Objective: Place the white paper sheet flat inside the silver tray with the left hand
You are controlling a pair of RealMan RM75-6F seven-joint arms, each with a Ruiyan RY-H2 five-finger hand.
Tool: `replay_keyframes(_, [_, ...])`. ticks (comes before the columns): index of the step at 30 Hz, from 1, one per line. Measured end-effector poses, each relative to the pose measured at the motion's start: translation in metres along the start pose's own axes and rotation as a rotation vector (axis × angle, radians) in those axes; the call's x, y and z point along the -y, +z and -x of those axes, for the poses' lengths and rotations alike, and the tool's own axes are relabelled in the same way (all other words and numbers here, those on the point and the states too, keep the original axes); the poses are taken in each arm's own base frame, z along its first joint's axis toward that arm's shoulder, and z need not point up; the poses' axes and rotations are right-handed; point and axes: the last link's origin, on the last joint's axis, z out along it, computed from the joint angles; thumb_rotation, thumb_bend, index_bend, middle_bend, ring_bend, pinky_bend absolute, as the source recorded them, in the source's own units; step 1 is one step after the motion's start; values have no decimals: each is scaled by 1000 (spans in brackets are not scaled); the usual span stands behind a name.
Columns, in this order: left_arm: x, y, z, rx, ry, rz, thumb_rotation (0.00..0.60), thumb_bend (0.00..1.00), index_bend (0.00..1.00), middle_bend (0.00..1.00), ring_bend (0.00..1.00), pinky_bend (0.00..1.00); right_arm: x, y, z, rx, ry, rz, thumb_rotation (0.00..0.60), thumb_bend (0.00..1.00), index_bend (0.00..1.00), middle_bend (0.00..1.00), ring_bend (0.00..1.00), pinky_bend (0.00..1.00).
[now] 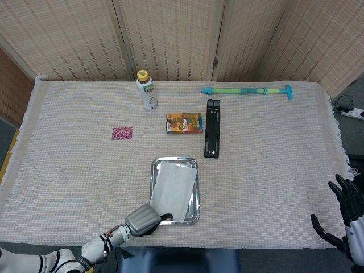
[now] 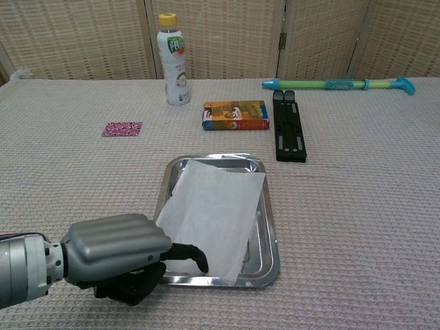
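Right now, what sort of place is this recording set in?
Likely an indoor test setup: a table under a woven cloth, folding wicker screens behind, and unrelated props such as a silver tray and a bottle.

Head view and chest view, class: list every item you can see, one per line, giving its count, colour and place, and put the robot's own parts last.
White paper sheet: one, white, lying in the tray, left edge over the rim.
Silver metal tray: one, silver, near middle of the table.
Drink bottle with yellow cap: one, white and green, upright at the far left-centre.
Colourful printed box: one, orange and multicoloured, beyond the tray.
Black folding stand: one, black, right of the box.
Green and blue plastic pump: one, far right.
Small pink patterned packet: one, pink, left.
Beige woven tablecloth: one, covering the table.
Left hand: grey and black, fingertip on the paper's near corner.
Right hand: black, open, off the table's right edge.
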Motion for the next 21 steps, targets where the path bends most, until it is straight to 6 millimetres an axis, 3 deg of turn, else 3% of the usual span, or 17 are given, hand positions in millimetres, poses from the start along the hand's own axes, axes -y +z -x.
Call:
replay_keyframes(12, [-8,17,1,-10,-15,34,600,1000,232,1000,1000,1000,0,-1,-4,-11,7,-1,600,428,0,0,0,0])
replay_keyframes(21, [-12,18,-6,-54,-19,47,600,1000,203,1000,1000,1000,1,-2,-5,-12,11,-7,600,429,0,0,0,0])
